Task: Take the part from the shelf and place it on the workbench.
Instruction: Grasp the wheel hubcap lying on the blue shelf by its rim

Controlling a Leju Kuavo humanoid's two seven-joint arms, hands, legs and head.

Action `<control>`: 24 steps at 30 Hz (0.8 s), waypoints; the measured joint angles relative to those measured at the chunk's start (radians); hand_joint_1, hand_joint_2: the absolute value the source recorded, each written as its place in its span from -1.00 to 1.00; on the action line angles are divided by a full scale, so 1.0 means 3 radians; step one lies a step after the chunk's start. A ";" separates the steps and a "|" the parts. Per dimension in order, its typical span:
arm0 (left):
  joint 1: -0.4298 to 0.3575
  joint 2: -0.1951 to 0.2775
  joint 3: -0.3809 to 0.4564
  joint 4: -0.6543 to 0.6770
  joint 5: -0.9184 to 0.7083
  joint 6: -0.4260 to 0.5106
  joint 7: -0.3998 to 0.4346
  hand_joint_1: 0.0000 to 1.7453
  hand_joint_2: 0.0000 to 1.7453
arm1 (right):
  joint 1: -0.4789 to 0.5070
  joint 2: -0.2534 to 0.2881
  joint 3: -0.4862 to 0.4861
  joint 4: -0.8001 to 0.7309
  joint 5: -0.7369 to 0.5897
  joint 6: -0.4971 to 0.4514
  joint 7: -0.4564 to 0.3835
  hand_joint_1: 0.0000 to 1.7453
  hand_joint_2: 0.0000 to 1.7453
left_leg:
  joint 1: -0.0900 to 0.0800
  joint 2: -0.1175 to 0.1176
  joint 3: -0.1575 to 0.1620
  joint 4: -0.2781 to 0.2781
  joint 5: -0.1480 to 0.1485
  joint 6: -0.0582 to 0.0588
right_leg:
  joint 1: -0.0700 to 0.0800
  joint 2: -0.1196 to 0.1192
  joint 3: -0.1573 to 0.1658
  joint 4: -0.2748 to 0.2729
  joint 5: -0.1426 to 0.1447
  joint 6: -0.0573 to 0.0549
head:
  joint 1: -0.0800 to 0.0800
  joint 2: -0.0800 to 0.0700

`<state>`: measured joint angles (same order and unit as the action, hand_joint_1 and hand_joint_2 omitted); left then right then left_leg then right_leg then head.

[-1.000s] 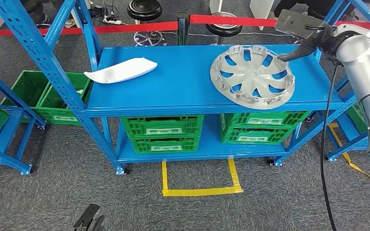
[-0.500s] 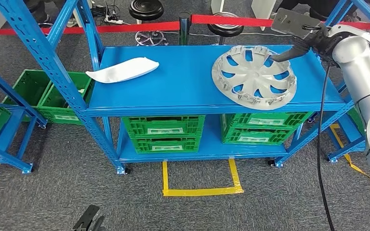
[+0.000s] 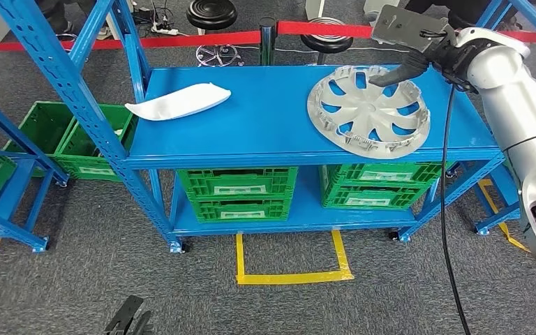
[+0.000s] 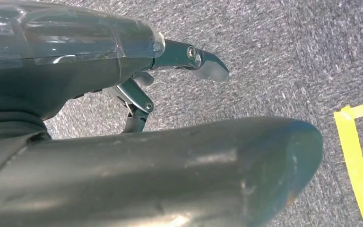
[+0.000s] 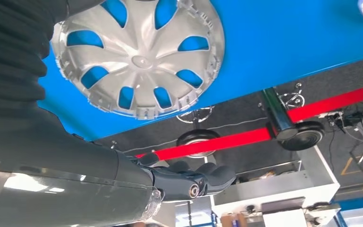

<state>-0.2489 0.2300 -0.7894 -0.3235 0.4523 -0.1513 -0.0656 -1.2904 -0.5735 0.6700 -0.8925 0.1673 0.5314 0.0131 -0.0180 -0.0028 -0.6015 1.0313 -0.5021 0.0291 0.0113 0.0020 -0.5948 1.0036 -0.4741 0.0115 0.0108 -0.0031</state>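
Note:
A silver wheel cover [image 3: 368, 110] lies flat on the right half of the blue shelf top [image 3: 265, 132]. A white curved part [image 3: 178, 101] lies on the left half. My right hand [image 3: 408, 52] hovers over the cover's far rim, one dark finger [image 3: 391, 74] reaching down to that rim, and it holds nothing. From the right wrist, the wheel cover [image 5: 139, 56] lies beyond my right hand [image 5: 123, 175], whose fingers [image 5: 203, 177] are loosely bent and empty. My left hand [image 3: 129, 317] hangs low over the carpet, its fingers [image 4: 203, 64] apart and empty.
Green crates [image 3: 237, 192] fill the lower shelf, with more crates [image 3: 70, 136] on the floor at left. Blue uprights [image 3: 63, 77] frame the rack. A red barrier belt [image 3: 202, 38] and black stools [image 3: 209, 14] stand behind. Yellow tape [image 3: 293, 276] marks the carpet.
My right hand has moved left along the far rim of the wheel cover. The cover and the white part lie where they were.

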 joint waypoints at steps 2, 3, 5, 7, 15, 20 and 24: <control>-0.0001 0.0000 0.0003 0.0000 -0.0015 0.0011 0.0003 -1.00 -1.00 | 0.0007 -0.0016 -0.0004 -0.0030 0.0002 -0.0002 -0.0005 -1.00 1.00 | 0.0015 0.0000 0.0023 -0.0040 0.0031 0.0028 | -0.0001 0.0024 -0.0008 0.0053 -0.0051 0.0023 | 0.0002 0.0000; -0.0001 0.0000 0.0003 0.0000 -0.0022 0.0016 0.0002 -1.00 -1.00 | 0.0008 -0.0029 -0.0006 -0.0039 0.0002 -0.0003 -0.0009 -1.00 1.00 | 0.0023 0.0000 0.0034 -0.0061 0.0045 0.0041 | -0.0003 0.0035 -0.0037 0.0157 -0.0128 0.0037 | 0.0011 0.0000; 0.0005 0.0001 0.0005 0.0002 -0.0031 0.0017 -0.0004 -1.00 -1.00 | 0.0025 -0.0054 -0.0006 -0.0046 0.0002 -0.0004 -0.0017 -1.00 1.00 | 0.0024 -0.0006 0.0043 -0.0075 0.0056 0.0052 | -0.0016 0.0037 -0.0175 0.0554 -0.0353 0.0067 | 0.0033 0.0000; 0.0011 0.0001 0.0006 0.0005 -0.0033 0.0016 -0.0004 -1.00 -1.00 | 0.0066 -0.0060 -0.0002 -0.0047 0.0002 -0.0004 -0.0020 -1.00 1.00 | 0.0024 -0.0010 0.0043 -0.0072 0.0058 0.0055 | -0.0032 0.0022 -0.0322 0.0905 -0.0467 0.0082 | 0.0044 0.0000; -0.0004 -0.0003 0.0025 0.0006 -0.0051 0.0016 0.0016 -1.00 -1.00 | 0.0063 -0.0044 -0.0004 -0.0086 0.0005 -0.0005 -0.0021 -1.00 1.00 | 0.0021 -0.0015 0.0006 -0.0052 0.0086 -0.0041 | -0.0028 0.0013 0.0053 0.0027 0.0019 0.0007 | 0.0065 0.0000; -0.0016 -0.0003 0.0030 0.0006 -0.0067 0.0019 0.0037 -1.00 -1.00 | 0.0053 -0.0022 0.0000 -0.0106 0.0008 -0.0002 -0.0011 -1.00 1.00 | 0.0043 0.0002 -0.0209 0.0429 -0.0293 -0.0155 | -0.0066 -0.0007 0.0023 -0.0087 0.0082 -0.0077 | -0.0005 0.0000; -0.0018 -0.0012 0.0033 0.0006 -0.0084 0.0024 0.0069 -1.00 -1.00 | 0.0057 -0.0006 0.0004 -0.0107 0.0013 0.0002 0.0014 -1.00 1.00 | 0.0103 0.0008 -0.0247 0.0737 -0.0359 -0.0212 | -0.0075 -0.0015 -0.0075 -0.0040 0.0129 -0.0059 | -0.0044 0.0000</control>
<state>-0.2543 0.2263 -0.7794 -0.3216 0.4272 -0.1442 -0.0450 -1.2732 -0.5752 0.6713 -0.9247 0.1712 0.5321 0.0172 0.0128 -0.0004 -0.6757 1.2525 -0.6098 -0.0345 -0.0112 -0.0025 -0.6174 0.9915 -0.4355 -0.0063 -0.0023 -0.0031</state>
